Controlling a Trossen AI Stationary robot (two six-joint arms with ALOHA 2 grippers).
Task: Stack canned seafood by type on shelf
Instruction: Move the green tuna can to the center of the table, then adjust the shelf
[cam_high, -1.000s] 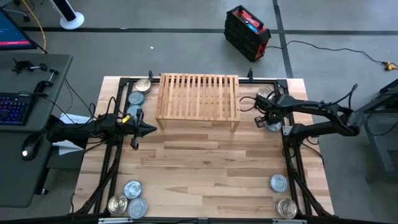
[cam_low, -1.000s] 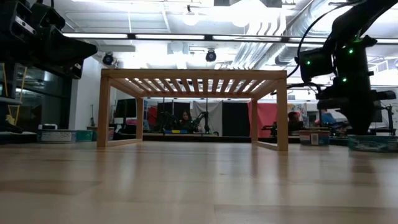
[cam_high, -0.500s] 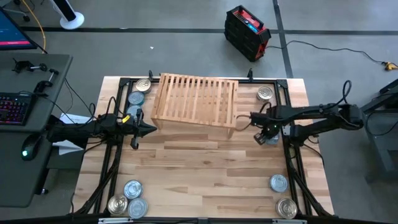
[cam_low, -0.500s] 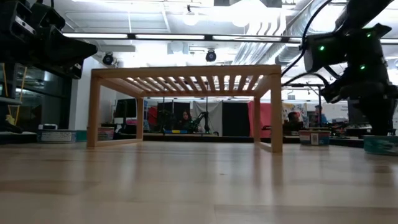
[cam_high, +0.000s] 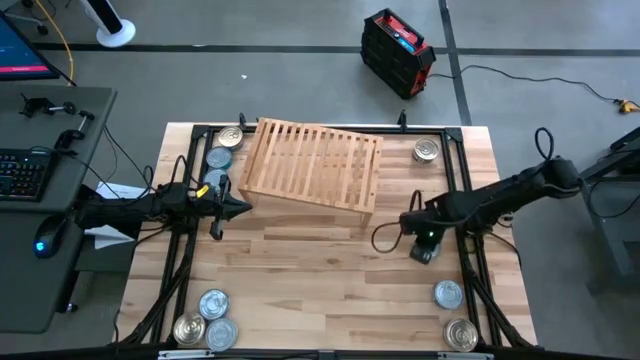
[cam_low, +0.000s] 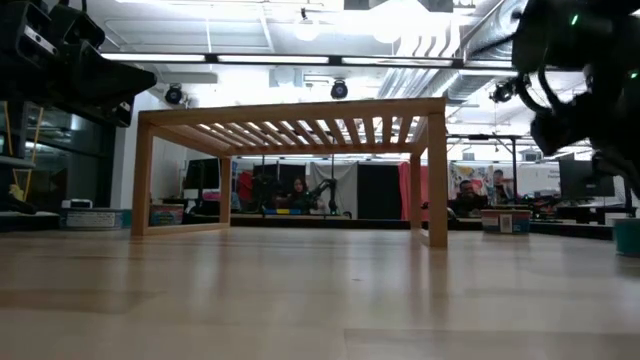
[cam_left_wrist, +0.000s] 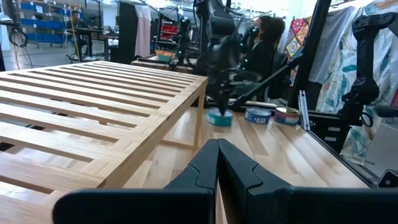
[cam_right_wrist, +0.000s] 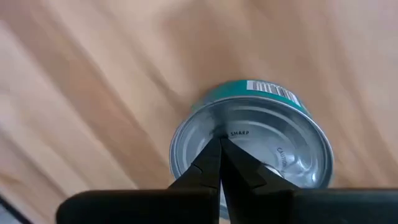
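Overhead, shelf (cam_high: 312, 168): light-wood slatted rack, far half of the tabletop (cam_high: 320, 290), sitting askew to the tabletop's edges. The low view shows it standing on its legs with open space beneath.

Tins, high view: 3 by the far-left corner (cam_high: 219, 158), 1 at far right (cam_high: 427, 150), 3 at near left (cam_high: 207, 322), 2 at near right (cam_high: 453, 315). None on the shelf.

Right pincer (cam_high: 422, 242): right of the shelf's near corner, low over the tabletop. Only its wrist view shows the fingers (cam_right_wrist: 214, 168) pressed together, tips over the silver lid of a teal-sided tin (cam_right_wrist: 258, 149); contact cannot be told.

Left pincer (cam_high: 238, 207): fingers together, holding nothing, just left of the shelf. Its wrist view looks across the slats.
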